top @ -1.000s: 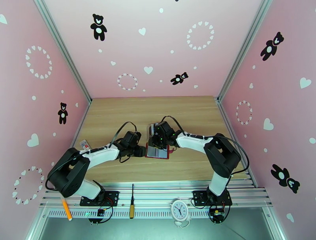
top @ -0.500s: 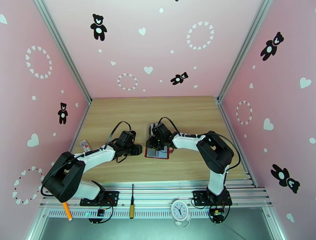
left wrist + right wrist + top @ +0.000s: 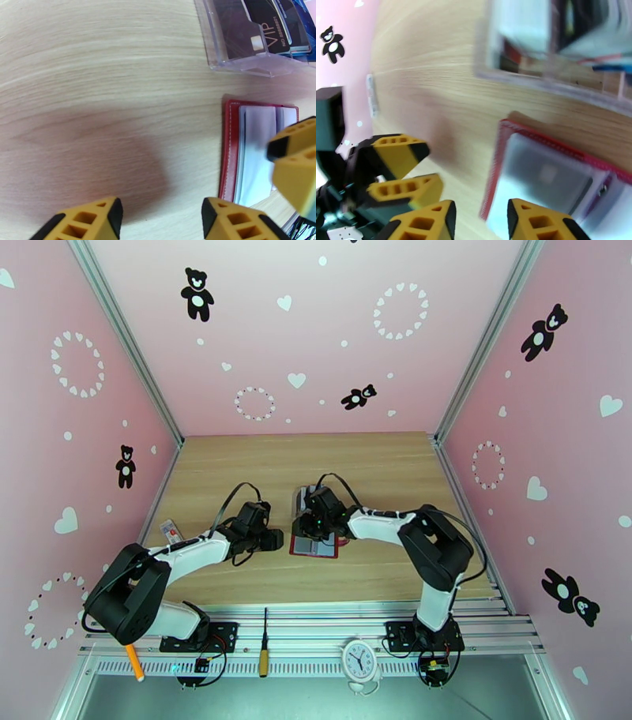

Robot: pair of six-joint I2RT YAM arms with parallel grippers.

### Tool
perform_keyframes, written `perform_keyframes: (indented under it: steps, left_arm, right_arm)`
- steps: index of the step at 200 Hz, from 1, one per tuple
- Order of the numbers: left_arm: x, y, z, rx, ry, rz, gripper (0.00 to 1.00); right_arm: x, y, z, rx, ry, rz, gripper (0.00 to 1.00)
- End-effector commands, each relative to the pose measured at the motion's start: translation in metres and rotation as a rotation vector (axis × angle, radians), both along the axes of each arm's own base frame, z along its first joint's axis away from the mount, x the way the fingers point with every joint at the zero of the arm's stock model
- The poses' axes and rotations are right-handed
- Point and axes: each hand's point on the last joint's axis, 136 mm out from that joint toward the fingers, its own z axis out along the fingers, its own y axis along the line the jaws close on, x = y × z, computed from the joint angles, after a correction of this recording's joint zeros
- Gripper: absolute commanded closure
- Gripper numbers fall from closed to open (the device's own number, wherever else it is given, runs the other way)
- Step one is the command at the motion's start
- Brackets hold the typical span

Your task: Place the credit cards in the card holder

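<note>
Cards [image 3: 268, 31] stand in the clear rack [image 3: 237, 67], just beyond the far edge of the open card holder [image 3: 316, 546]; right gripper [image 3: 481, 215], jaws parted and empty, hangs over the holder's left half, nearer the rack, so likely the fetching arm; left gripper [image 3: 160, 211], likewise parted and empty, sits just beside the holder's left edge.

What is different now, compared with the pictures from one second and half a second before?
The left hand drew back a little from the left edge of the open dark-red folding card holder, and its arm folded toward the near left. The right hand shifted slightly left above the holder. Both hands are open and hold nothing. The holder and the clear plastic card rack stayed in place.
</note>
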Motion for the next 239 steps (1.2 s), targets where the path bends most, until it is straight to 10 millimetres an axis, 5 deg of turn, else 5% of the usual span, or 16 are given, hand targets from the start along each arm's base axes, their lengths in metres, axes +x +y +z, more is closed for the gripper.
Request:
perform_keyframes:
  steps: [1,49,87,116,162,239]
  left_arm:
    - [0.008,0.0,0.007,-0.022,-0.04,0.022,0.4]
    - [0.025,-0.015,0.029,-0.088,-0.048,0.054,0.4]
    - [0.064,-0.027,0.071,-0.137,-0.111,0.107,0.4]
    - [0.094,-0.031,0.084,-0.195,-0.114,0.158,0.4]
    - [0.126,-0.041,0.071,-0.246,-0.097,0.156,0.4]
    - [0.129,-0.049,0.038,-0.3,-0.041,0.114,0.41]
  right_arm:
    - [0.0,0.002,0.031,0.023,-0.072,0.03,0.58]
    - [0.006,-0.03,0.057,-0.124,-0.159,0.01,0.57]
    - [0.02,-0.065,0.081,-0.245,-0.23,-0.028,0.57]
    - [0.03,-0.084,0.088,-0.278,-0.25,-0.06,0.45]
    - [0.046,-0.104,0.082,-0.368,-0.255,-0.076,0.41]
    - [0.072,-0.113,0.06,-0.481,-0.226,-0.079,0.4]
